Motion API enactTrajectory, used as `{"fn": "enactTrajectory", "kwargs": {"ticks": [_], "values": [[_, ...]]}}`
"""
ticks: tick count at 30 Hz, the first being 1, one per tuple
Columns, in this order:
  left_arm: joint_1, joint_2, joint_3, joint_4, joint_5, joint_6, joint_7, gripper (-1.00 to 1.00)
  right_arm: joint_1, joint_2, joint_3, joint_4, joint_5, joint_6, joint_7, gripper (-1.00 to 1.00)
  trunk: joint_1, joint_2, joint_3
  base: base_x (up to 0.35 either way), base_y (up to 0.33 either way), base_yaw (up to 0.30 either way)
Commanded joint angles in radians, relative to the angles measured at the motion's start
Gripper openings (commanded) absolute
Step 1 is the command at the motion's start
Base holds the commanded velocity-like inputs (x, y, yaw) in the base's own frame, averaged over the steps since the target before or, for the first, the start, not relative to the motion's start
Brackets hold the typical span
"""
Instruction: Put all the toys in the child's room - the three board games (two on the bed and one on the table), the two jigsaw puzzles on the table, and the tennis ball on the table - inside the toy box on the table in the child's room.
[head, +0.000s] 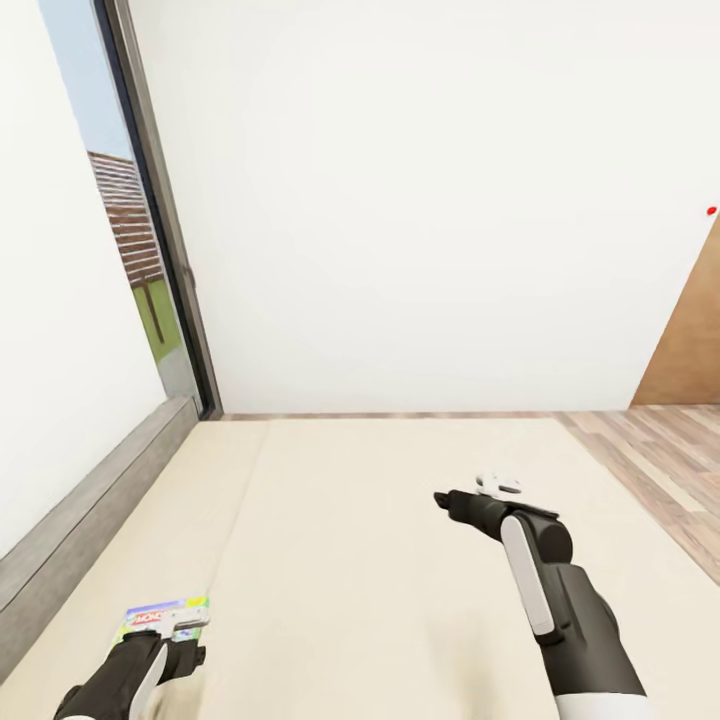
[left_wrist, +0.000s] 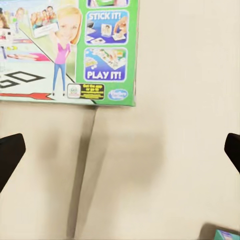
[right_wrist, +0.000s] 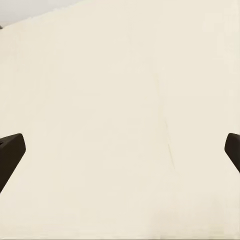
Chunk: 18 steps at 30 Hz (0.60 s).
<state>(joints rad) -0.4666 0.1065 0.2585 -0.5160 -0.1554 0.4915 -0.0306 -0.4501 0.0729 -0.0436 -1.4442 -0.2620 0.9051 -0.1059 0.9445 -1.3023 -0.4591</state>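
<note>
White-and-green board game lies flat on the cream bed, near left; left gripper and right gripper both spread, empty.

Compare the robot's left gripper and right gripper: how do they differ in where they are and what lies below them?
The left gripper sits low near the grey bed frame, over the edge of a board game; the right gripper reaches further forward over the middle of the bed. Below the left gripper lies the green-edged game box; below the right gripper lies bare cream mattress. Both are open and hold nothing.
</note>
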Motion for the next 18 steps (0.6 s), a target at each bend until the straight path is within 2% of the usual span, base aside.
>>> {"fn": "enactTrajectory", "kwargs": {"ticks": [1, 5, 11, 14, 15, 18], "values": [[0.000, -0.001, 0.004, 0.000, -0.008, 0.004, -0.004, 1.00, -0.001, 0.001, 0.007, -0.002, -0.010, 0.011, -0.010, 1.00, 0.000, -0.001, -0.003, 0.000, 0.000, 0.000], [-0.001, 0.000, 0.003, 0.042, -0.009, 0.003, -0.006, 1.00, -0.001, 0.001, 0.036, -0.003, -0.010, 0.041, -0.009, 1.00, 0.000, -0.001, -0.009, 0.000, 0.000, 0.000], [0.000, 0.013, 0.004, 0.132, -0.008, -0.062, -0.024, 1.00, -0.001, 0.001, 0.040, -0.004, -0.023, 0.048, -0.009, 1.00, 0.000, -0.001, -0.018, 0.000, 0.000, 0.000], [0.000, 0.010, 0.000, 0.154, -0.009, -0.075, -0.035, 1.00, -0.001, 0.000, 0.040, -0.004, -0.031, 0.049, -0.009, 1.00, 0.000, -0.001, -0.022, 0.000, 0.000, 0.000], [0.000, 0.008, -0.003, 0.156, -0.011, -0.076, -0.036, 1.00, -0.001, 0.000, 0.040, -0.004, -0.032, 0.049, -0.009, 1.00, 0.000, -0.001, -0.024, 0.000, 0.000, 0.000], [0.000, 0.007, -0.043, 0.162, -0.019, -0.080, -0.044, 1.00, -0.001, 0.000, 0.039, -0.004, -0.034, 0.049, -0.010, 1.00, 0.000, -0.001, -0.029, 0.000, 0.000, 0.000]]}}
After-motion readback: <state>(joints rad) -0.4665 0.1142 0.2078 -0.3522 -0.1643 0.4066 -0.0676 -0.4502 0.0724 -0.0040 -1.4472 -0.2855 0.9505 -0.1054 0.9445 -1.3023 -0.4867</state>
